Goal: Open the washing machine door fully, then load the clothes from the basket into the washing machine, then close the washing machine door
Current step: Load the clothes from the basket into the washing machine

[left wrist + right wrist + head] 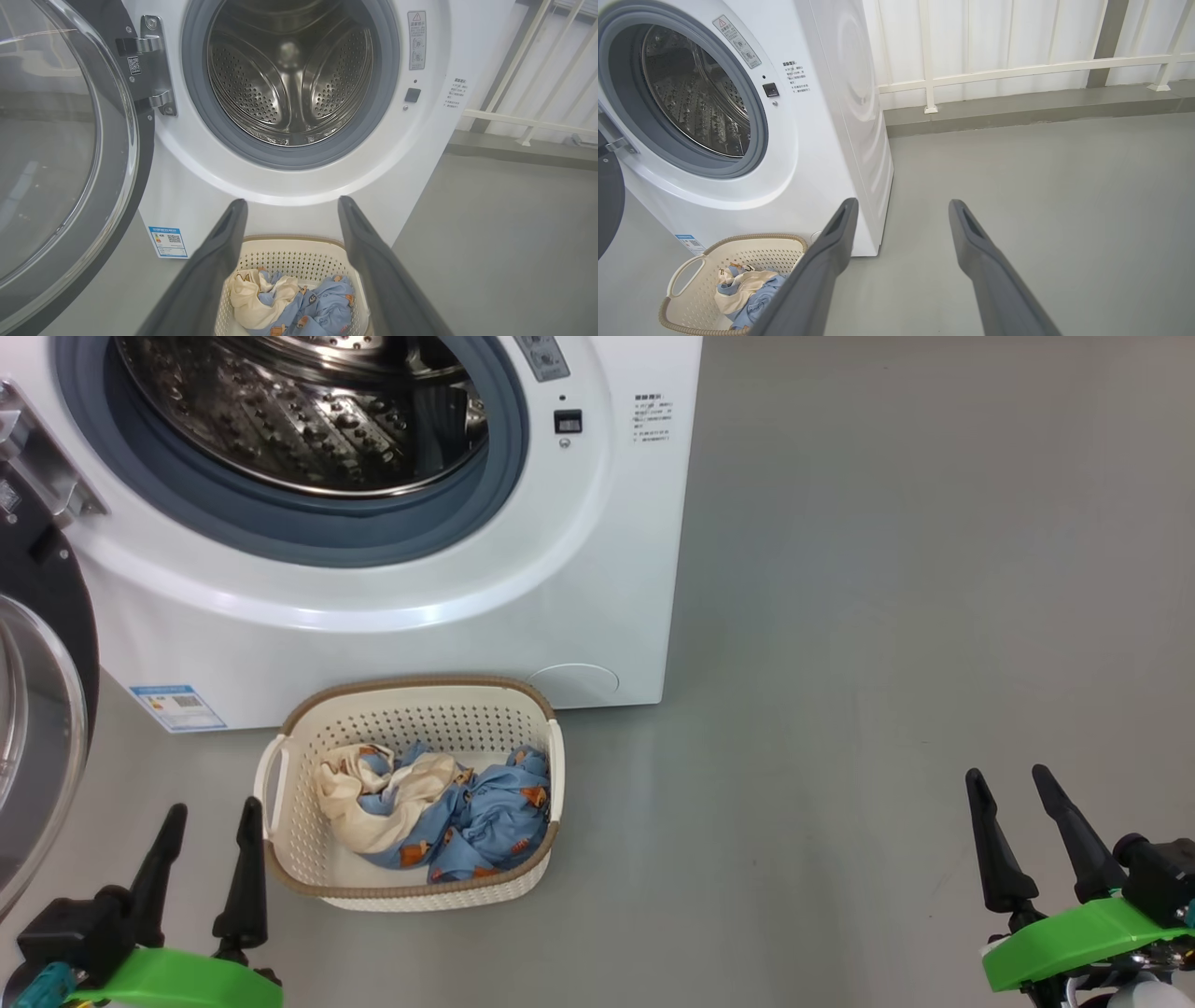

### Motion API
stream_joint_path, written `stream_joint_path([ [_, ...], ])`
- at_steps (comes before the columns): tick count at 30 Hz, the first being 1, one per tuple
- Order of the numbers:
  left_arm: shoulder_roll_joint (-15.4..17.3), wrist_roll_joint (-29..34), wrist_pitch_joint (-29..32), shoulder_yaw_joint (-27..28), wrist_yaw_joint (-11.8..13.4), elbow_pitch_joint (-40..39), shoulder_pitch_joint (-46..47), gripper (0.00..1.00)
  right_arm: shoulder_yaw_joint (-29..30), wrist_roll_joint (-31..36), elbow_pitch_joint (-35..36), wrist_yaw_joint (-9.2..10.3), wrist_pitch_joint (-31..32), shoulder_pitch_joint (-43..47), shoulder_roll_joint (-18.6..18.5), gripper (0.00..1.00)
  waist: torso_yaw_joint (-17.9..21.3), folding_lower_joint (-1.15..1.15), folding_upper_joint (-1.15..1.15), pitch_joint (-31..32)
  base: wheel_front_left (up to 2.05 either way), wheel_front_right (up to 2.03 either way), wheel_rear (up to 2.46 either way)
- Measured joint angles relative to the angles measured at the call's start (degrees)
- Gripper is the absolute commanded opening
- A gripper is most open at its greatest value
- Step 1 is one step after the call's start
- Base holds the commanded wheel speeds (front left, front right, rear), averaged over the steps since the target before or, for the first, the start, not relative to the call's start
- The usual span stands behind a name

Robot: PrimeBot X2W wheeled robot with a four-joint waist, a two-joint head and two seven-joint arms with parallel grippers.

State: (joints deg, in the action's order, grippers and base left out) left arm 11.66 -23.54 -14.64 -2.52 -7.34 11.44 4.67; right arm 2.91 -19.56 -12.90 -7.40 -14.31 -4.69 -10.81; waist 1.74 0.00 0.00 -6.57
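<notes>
The left gripper (213, 808) is well above the grey floor (887, 616), fingers pointing forward towards the washing machine (373, 644), jaws spread wide with nothing between them. The right gripper (1008, 773) is posed the same way, well off to the right over bare floor, also wide open and empty. Both sit on bright green wrist mounts.

The basket (411, 685) stands on the floor just in front of the machine's lower front panel; whether it touches the panel cannot be told. It holds the clothes (448, 803): the cream garment (373, 814) lies crumpled towards the left side, partly over and tangled with the blue printed garment (499, 807), which is heaped towards the right wall. The steel drum (299, 420), ringed by the grey rubber seal (308, 537), has nothing in it in the left wrist view.

The washing machine door (58, 581) is swung open to the machine's left, hung on its metal hinge (156, 65), its glass bowl facing out beside the left gripper. A blue label (177, 707) sits at the machine's lower left corner.

The basket is below and ahead of the left gripper, without touching it. In the left wrist view the clothes show low between the two fingers. The right gripper is well apart from the basket.
</notes>
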Motion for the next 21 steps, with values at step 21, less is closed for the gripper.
stream_joint_path([
  [21, 0.10, 0.00, 0.00, -0.29, 0.00, 0.08, 1.55, 1.00, 0.08, 0.01, 0.37, 0.00, 0.00, -1.24, 0.88, 1.00, 0.01, 0.00, 0.00, -2.04, 0.63, -1.18, 0.55],
])
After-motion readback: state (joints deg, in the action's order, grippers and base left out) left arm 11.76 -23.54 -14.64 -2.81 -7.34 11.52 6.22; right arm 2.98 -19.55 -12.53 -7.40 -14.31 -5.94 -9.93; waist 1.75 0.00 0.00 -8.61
